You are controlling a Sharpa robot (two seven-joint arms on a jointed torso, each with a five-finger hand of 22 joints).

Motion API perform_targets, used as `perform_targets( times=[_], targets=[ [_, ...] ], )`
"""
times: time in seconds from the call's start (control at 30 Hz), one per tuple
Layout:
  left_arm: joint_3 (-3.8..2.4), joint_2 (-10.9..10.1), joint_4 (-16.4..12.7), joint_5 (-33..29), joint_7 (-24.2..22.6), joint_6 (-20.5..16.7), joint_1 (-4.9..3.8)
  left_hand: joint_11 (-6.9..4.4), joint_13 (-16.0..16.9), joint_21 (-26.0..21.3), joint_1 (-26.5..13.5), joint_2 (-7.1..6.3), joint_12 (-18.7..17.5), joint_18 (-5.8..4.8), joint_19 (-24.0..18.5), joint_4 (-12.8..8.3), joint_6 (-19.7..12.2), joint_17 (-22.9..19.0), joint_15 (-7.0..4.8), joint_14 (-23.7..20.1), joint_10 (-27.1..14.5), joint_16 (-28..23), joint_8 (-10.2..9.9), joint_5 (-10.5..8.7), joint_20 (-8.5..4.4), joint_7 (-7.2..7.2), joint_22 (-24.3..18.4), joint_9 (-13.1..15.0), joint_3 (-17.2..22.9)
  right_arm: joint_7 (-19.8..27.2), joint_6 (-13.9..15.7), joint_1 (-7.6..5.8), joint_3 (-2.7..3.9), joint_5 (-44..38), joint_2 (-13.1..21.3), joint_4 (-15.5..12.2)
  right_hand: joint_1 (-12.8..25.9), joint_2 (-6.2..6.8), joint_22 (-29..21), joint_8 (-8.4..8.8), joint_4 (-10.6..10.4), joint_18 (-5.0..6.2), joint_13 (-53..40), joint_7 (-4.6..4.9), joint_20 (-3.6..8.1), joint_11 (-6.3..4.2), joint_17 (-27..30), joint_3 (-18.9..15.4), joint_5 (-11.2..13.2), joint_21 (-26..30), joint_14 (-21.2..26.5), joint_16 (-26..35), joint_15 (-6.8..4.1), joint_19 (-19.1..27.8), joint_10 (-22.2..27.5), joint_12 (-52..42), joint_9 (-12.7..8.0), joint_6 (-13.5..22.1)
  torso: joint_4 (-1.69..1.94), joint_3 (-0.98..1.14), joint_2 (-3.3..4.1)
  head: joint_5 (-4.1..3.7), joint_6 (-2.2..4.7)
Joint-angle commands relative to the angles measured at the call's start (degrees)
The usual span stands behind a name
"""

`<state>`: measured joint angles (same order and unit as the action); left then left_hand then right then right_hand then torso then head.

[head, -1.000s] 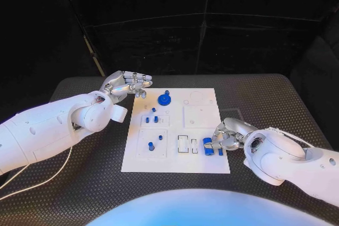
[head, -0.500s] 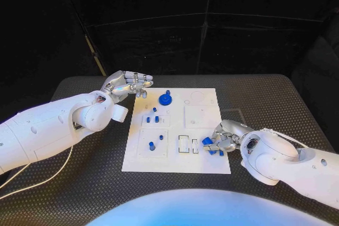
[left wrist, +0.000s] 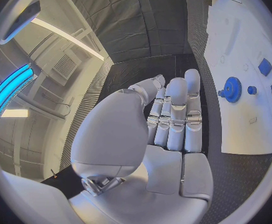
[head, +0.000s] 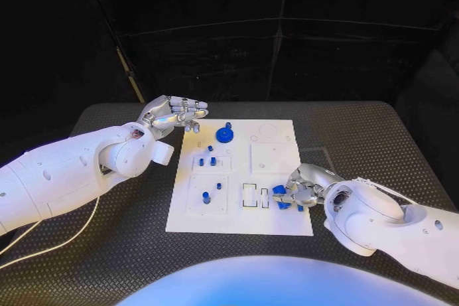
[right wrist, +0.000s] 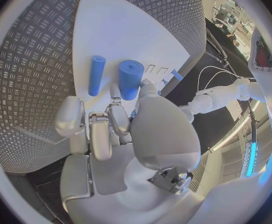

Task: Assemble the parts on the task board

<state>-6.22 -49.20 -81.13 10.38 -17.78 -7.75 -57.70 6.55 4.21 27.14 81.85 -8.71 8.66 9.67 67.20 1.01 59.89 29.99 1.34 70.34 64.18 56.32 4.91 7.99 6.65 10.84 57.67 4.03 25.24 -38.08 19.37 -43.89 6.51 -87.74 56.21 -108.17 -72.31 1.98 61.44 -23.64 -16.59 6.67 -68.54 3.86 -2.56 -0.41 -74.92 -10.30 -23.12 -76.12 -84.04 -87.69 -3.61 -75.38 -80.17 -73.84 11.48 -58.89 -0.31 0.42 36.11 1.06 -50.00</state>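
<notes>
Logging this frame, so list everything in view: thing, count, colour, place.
table: one, black, under everything.
board: one, white, mid-table.
gear: one, blue, on the board's far end.
cylinders: two, blue, one thick and one thin, lying on the board's near right part by the right hand.
small parts: several, blue, on the board's left half; exact count unclear.
cable: one, pale, on the table's left.
left hand: silver, fingers curled, holding nothing, past the board's far left corner.
right hand: silver, at the cylinders; grip unclear.
</notes>
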Motion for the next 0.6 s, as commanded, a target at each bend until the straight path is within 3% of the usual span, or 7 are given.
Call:
perform_targets(
  times=[0.03,0.27,0.6],
  targets=[
    [-0.06,0.03,-0.08,-0.22,-0.14,0.63,-0.08,0.05,-0.07,-0.34,-0.23,0.15,0.29,0.7,-0.35,-0.17,-0.34,-0.08,-0.02,-0.37,-0.5,-0.38,-0.1,0.33,0.15,-0.03,0.06,0.01,-0.23,1.86,7.01,-0.08,0.07,0.33,0.28,-1.65,-0.45,-0.7,0.22,-0.35,0.02,-1.11,-0.43,-0.1,0.15,-0.14,-8.32,0.28,-0.73,-0.42,-4.72,-0.34,-0.5,-0.32,-0.55,-0.43,0.53,-0.59,-0.02,-0.03,-0.09,0.06,0.0],
    [-0.06,0.12,-0.06,-0.22,-0.18,0.72,-0.08,0.05,-0.07,-0.34,-0.23,0.15,0.29,0.7,-0.35,-0.17,-0.34,-0.08,-0.02,-0.37,-0.5,-0.38,-0.1,0.33,0.15,-0.03,0.06,0.01,-0.23,3.23,8.92,-0.09,0.08,1.83,-0.67,-2.62,-0.29,-1.11,0.42,-0.48,-0.09,-1.15,-0.73,-0.22,0.26,-0.26,-8.71,0.09,-1.3,-0.53,-4.79,-0.45,-0.6,-0.42,-0.76,-0.52,0.77,-0.88,0.06,-0.07,0.03,0.22,0.0],
    [-0.06,0.23,-0.2,-0.22,-0.15,0.81,-0.08,0.05,-0.07,-0.34,-0.23,0.15,0.29,0.7,-0.35,-0.17,-0.34,-0.08,-0.02,-0.37,-0.5,-0.38,-0.1,0.33,0.15,-0.03,0.06,0.01,-0.23,3.06,6.03,-0.11,0.1,3.68,-4.76,-0.37,1.32,-1.38,0.51,-0.46,-0.18,-1.17,-0.86,-0.34,0.4,-0.36,-8.76,-0.99,-0.75,-0.59,-4.78,-0.45,-0.72,-0.44,-0.86,-0.31,1.14,-1.03,0.16,-0.11,0.12,0.63,0.0]
  ],
)
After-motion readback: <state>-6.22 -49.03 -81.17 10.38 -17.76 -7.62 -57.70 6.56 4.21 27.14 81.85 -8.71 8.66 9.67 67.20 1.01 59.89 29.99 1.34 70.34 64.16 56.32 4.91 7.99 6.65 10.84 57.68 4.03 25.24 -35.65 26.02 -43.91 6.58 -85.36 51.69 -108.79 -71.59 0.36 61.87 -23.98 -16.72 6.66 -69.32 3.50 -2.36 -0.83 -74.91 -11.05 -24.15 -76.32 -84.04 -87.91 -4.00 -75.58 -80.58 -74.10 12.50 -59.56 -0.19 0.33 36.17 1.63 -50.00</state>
